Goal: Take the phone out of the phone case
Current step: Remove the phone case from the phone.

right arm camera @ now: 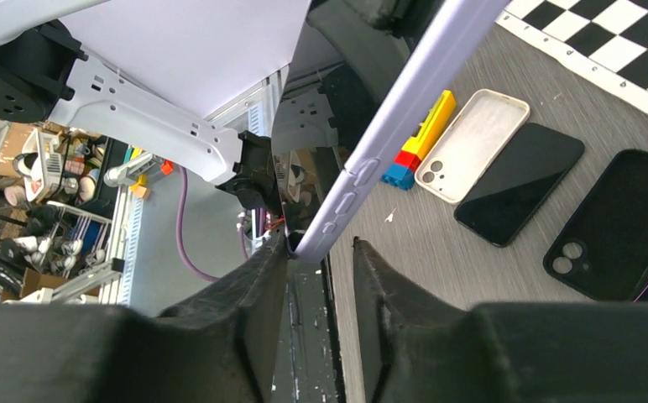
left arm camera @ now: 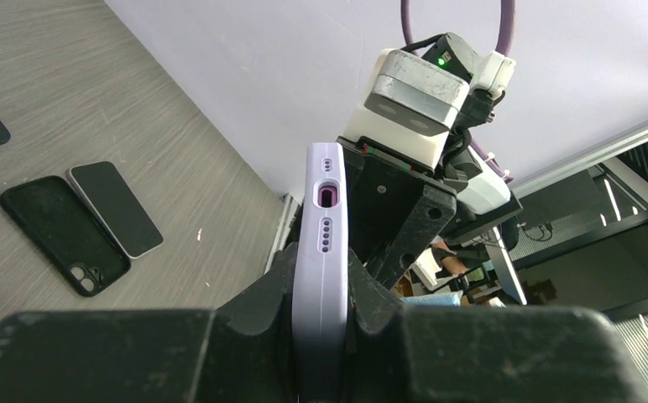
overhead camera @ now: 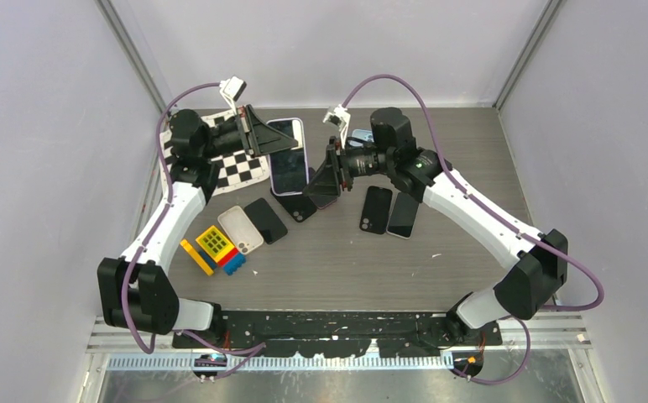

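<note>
The phone in its lilac case (overhead camera: 288,159) is held up off the table, screen facing up in the top view. My left gripper (overhead camera: 263,138) is shut on its far left side; in the left wrist view the case's bottom edge (left arm camera: 321,243) with the charging port stands clamped between the jaws (left arm camera: 321,290). My right gripper (overhead camera: 327,180) is at the phone's near right corner. In the right wrist view the jaws (right arm camera: 321,248) stand open around the case's corner (right arm camera: 371,159); the left fingertip (right arm camera: 280,248) touches it and the right fingertip stays apart.
On the table lie a black case (overhead camera: 297,206), a black phone (overhead camera: 266,220), a white case (overhead camera: 241,228), coloured toy bricks (overhead camera: 213,248), a checkerboard mat (overhead camera: 237,158), another black case (overhead camera: 377,210) and a phone (overhead camera: 403,215). Walls close in on both sides.
</note>
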Controlling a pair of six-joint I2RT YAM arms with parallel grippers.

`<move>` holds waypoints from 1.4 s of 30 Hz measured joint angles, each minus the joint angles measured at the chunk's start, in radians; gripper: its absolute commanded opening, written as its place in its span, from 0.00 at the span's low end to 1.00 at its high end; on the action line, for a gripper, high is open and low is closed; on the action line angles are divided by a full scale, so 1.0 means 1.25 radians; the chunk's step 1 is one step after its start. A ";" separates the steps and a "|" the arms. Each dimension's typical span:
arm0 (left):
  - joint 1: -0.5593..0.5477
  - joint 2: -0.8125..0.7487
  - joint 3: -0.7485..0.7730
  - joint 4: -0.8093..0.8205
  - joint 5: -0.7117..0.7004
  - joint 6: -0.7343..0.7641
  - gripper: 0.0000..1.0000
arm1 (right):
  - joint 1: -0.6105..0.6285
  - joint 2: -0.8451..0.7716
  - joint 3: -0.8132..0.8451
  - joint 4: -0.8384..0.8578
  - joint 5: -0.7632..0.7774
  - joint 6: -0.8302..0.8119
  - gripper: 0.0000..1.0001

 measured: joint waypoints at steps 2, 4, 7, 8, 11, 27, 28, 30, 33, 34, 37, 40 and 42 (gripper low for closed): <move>-0.001 0.000 0.000 0.001 -0.001 0.002 0.00 | 0.002 0.002 0.000 0.005 -0.001 0.004 0.18; -0.001 0.000 0.000 0.002 -0.003 0.001 0.00 | 0.005 0.003 0.004 0.006 -0.002 0.015 0.08; 0.000 0.001 0.011 0.017 0.002 -0.014 0.00 | 0.005 0.006 0.008 0.004 -0.006 0.043 0.01; -0.001 0.002 0.014 0.022 0.001 -0.023 0.00 | 0.005 0.007 0.011 0.004 -0.009 0.046 0.01; -0.003 0.011 0.024 0.042 -0.001 -0.073 0.00 | 0.008 0.008 0.029 -0.003 -0.016 0.039 0.01; -0.058 0.104 0.034 0.065 -0.004 -0.326 0.00 | 0.123 -0.007 0.067 -0.127 0.296 -0.176 0.01; -0.067 0.104 0.035 0.065 -0.008 -0.342 0.00 | 0.122 -0.001 0.067 -0.125 0.342 -0.183 0.01; -0.081 0.104 0.036 0.064 -0.018 -0.354 0.00 | 0.116 0.009 0.064 -0.125 0.400 -0.194 0.01; -0.076 0.106 0.036 0.052 -0.024 -0.359 0.00 | 0.113 -0.004 0.032 -0.071 0.445 -0.197 0.02; -0.074 0.106 0.037 0.052 -0.023 -0.359 0.00 | 0.112 -0.012 0.014 -0.052 0.452 -0.196 0.07; -0.064 0.106 0.038 0.053 -0.021 -0.355 0.00 | 0.107 -0.054 -0.059 -0.001 0.449 -0.182 0.43; -0.045 0.106 0.042 0.056 -0.021 -0.342 0.00 | 0.100 -0.085 -0.087 0.018 0.415 -0.160 0.66; -0.031 0.106 0.045 0.062 -0.021 -0.330 0.00 | 0.095 -0.095 -0.087 0.028 0.374 -0.148 0.73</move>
